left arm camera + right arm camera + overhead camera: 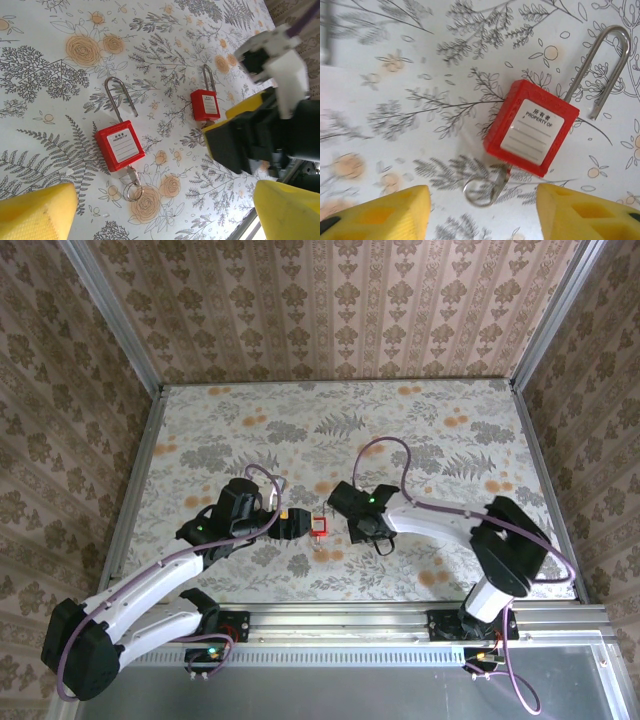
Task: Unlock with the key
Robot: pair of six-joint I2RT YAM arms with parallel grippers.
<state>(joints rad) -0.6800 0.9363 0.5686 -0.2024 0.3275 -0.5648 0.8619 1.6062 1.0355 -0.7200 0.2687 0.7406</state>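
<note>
On the flowered table, ahead of the right gripper and left gripper, both spread and empty, lies a red plastic padlock with steel shackle, probably light and slippery; grip its stiff body.

Brown damask-papered walls; floral tabletop; aluminium frame rails.

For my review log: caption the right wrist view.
Red padlock, key in its base, lies on the floral table before the open right gripper.
</note>
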